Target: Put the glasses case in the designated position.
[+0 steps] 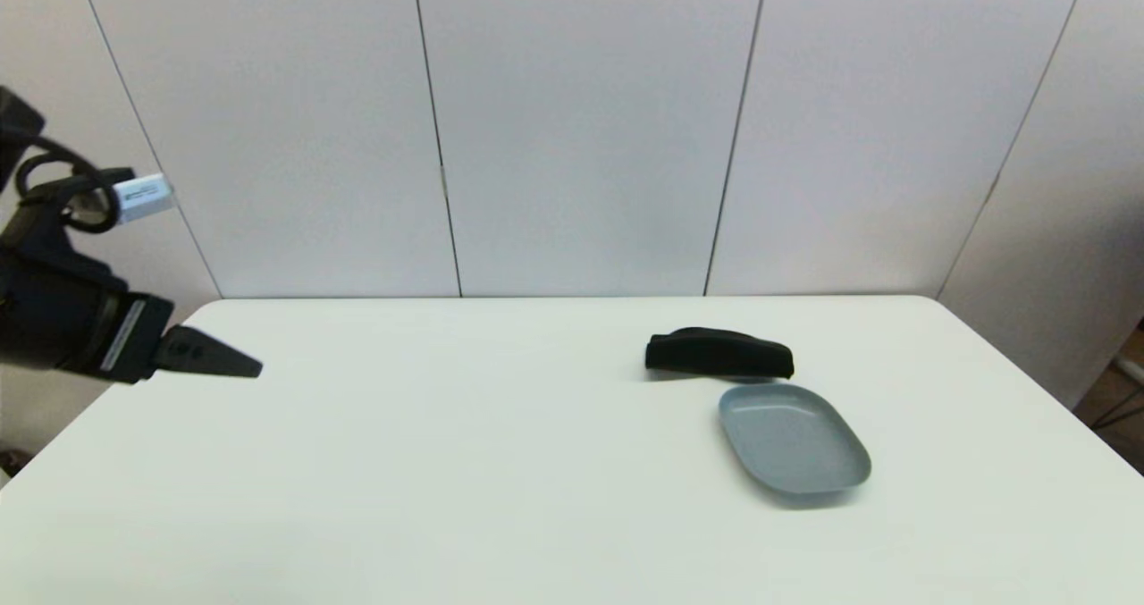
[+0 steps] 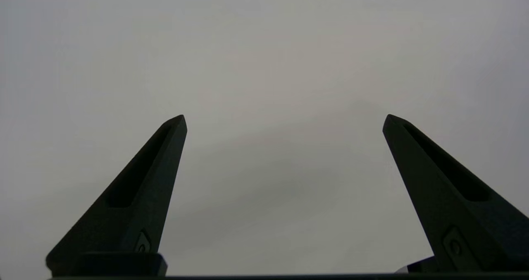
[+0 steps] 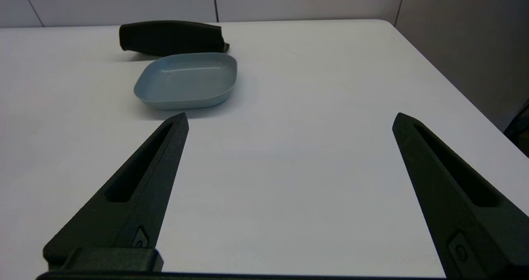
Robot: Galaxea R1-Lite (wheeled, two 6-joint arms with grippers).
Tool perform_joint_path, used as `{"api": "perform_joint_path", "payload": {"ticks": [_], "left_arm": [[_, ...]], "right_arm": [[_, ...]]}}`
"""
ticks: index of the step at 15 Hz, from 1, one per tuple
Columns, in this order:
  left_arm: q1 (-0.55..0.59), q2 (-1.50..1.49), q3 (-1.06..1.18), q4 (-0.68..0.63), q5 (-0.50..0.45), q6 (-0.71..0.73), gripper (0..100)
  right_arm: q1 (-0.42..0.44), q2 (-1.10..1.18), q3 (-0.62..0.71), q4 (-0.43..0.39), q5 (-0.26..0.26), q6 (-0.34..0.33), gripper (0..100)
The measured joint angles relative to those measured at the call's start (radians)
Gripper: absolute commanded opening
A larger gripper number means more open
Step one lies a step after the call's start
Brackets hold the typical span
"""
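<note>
Glasses case (image 1: 719,354) sits right of frame centre, touching tray (image 1: 794,439). Right gripper (image 3: 289,123) spread wide, empty: case best gripped across its narrow width. Left gripper (image 2: 284,120) moving, open.

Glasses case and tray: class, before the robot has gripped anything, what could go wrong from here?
1. The glasses case lies right against the grey-blue tray; fingers closing on it may knock the tray.
2. The right gripper, open, sits well short of the case, so a long reach is needed.
3. The left gripper is across the table.
</note>
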Motion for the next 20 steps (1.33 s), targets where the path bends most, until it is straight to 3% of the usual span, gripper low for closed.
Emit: {"api": "perform_joint_path", "payload": {"ticks": [4,10,14,18,20], "left_arm": [[0.077,-0.348,0.388,-0.236,0.026,-0.013,100],[0.101,-0.829,0.780,-0.671,0.113,-0.063,100],[0.101,-1.095,0.949,-0.766,0.152,-0.090,100],[0.077,-1.170,1.048,-0.923,0.190,-0.175,100],[0.030,-1.175,1.058,-0.937,0.226,-0.190,100]], "right_arm": [[0.000,0.000,0.000,0.000,-0.001,0.000,100],[0.000,0.000,0.000,0.000,-0.001,0.000,100],[0.000,0.000,0.000,0.000,0.000,0.000,100],[0.000,0.000,0.000,0.000,-0.001,0.000,100],[0.000,0.000,0.000,0.000,0.000,0.000,100]]}}
